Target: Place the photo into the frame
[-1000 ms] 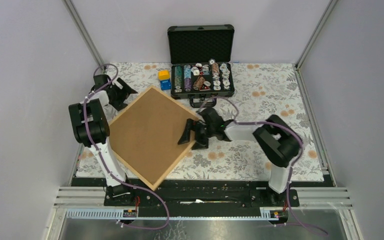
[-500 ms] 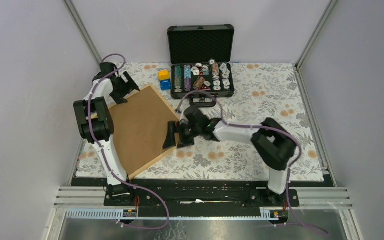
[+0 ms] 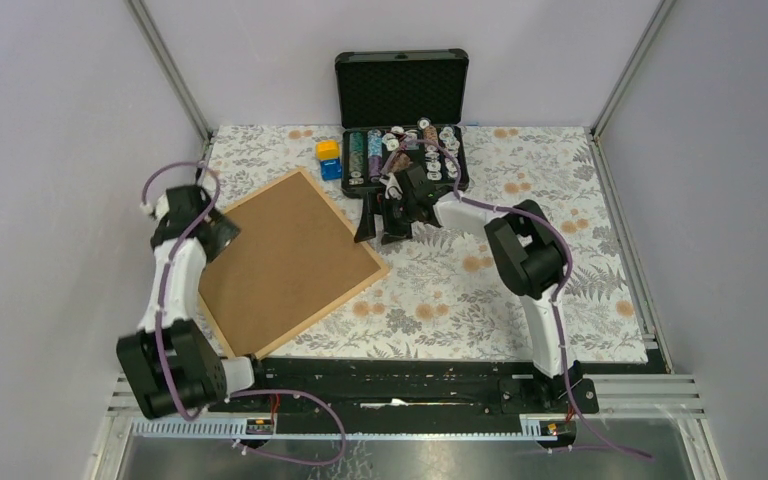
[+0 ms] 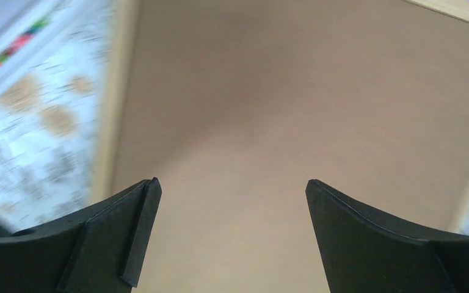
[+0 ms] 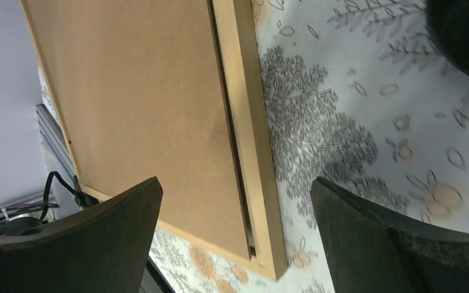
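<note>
The frame (image 3: 322, 312) of light wood lies flat on the flowered cloth at the left, face down, with a brown backing sheet (image 3: 290, 260) filling it. The photo is hidden. My left gripper (image 3: 215, 232) hangs open over the frame's left part; the left wrist view shows the backing (image 4: 281, 110) and the frame's rail (image 4: 119, 91) under my left gripper (image 4: 232, 189), and some of the cloth beside them. My right gripper (image 3: 380, 225) stands open just off the frame's right edge. In its wrist view, my right gripper (image 5: 235, 181) is over the frame's rail (image 5: 247, 122) and backing (image 5: 134, 91), holding nothing.
An open black case (image 3: 405, 150) of poker chips stands at the back, just behind the right gripper. A yellow and a blue block (image 3: 329, 158) sit to its left. Grey walls close in the left and right sides.
The frame with its backing has come down from a raised tilt to lie flat. The left gripper drew back from the far corner. The right gripper moved off towards the case.
</note>
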